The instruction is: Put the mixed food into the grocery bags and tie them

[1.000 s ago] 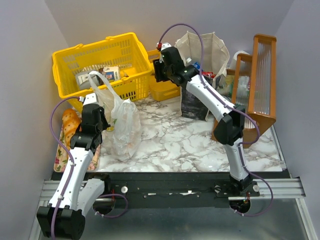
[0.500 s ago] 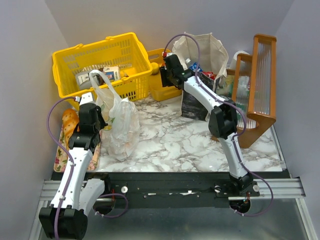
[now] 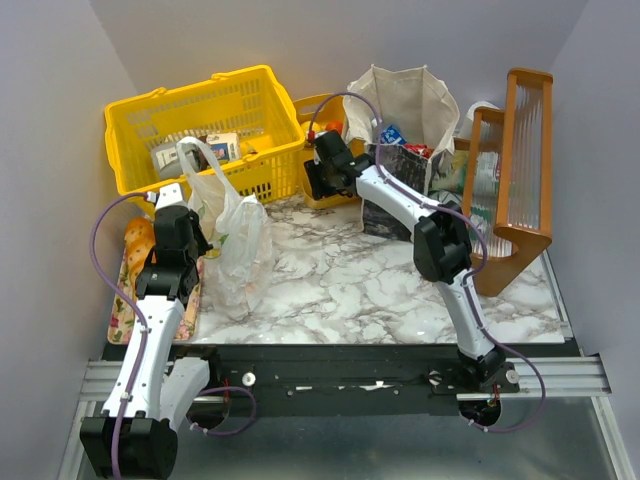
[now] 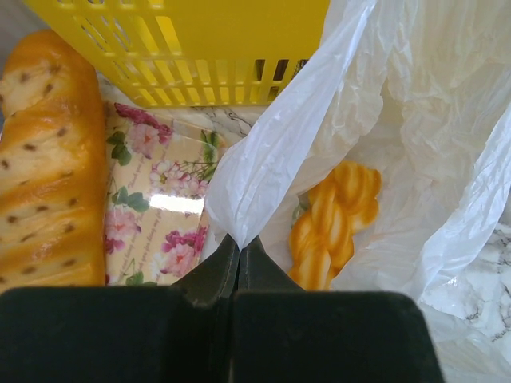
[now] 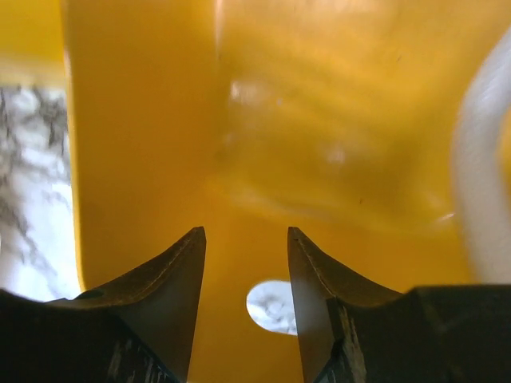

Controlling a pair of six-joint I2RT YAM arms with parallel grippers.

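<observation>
From above, the right hand (image 3: 322,178) has come almost straight down. It now hangs low over the small yellow basket (image 3: 330,188) at the far edge of the counter (image 3: 330,280), between the big yellow basket (image 3: 200,120) and the tote. Something blue (image 3: 389,133) and red packets (image 3: 415,150) show in the tote's mouth, so some food looks already bagged there. My guess is the hand is going back for another item. The left hand (image 3: 175,228) has barely shifted. It sits by the left edge, holding up the rim of the plastic bag (image 3: 238,240), which stands just in front of the big basket.

At the left wrist, the left hand (image 4: 237,243) is pinched shut on a fold of the plastic bag (image 4: 383,120). Past it lie a bread loaf (image 4: 40,159) and a flowered tray (image 4: 156,199). A yellow-orange patch (image 4: 335,211) shows through the film; print or food, I cannot tell.

At the right wrist, the right hand (image 5: 243,271) is spread apart with nothing between its fingers. It is close over the basket's yellow floor (image 5: 319,120), and no food is visible there.
</observation>
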